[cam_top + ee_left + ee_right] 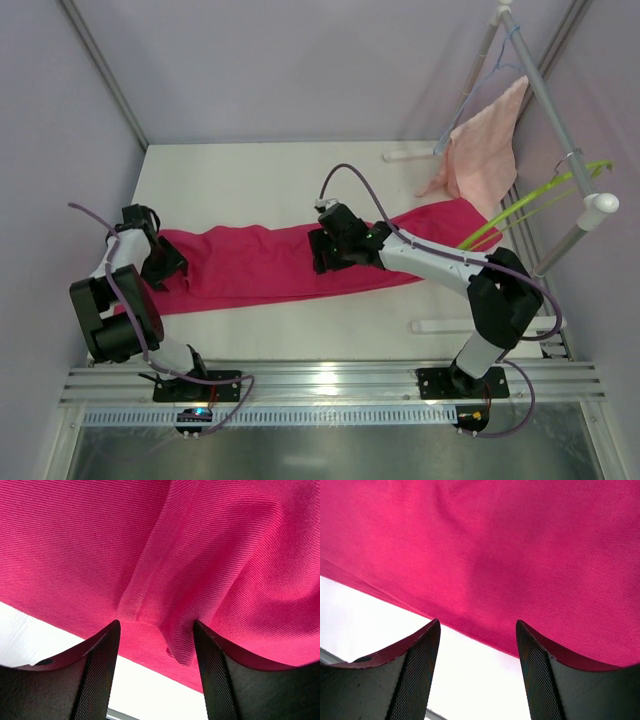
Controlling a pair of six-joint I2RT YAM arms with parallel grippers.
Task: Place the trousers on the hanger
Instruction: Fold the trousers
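Wide open, my left gripper sits at the left end of the trousers. Its 2 fingers stand apart with a raised fold and a seam of the cloth between their tips, and nothing is pinched. My right gripper is spread just as far over the middle of the trousers. The near edge of the cloth crosses the gap between its tips, with bare table on the near side of that edge. It grips nothing either.

Beyond the trousers a broad stretch of white table runs to the back wall. On the near side only a narrower strip lies before the metal rail along the table's edge. The left wall stands close beside my left arm. On the right a slanted pole carries a pale pink towel and the green hanger.

The trousers lie flat in 1 long band, their long axis running left to right across the table, with the right end angled slightly away from me toward the hanger. That end reaches the hanger's lower tip, though I cannot tell whether they touch. I cannot tell which end is the waist.
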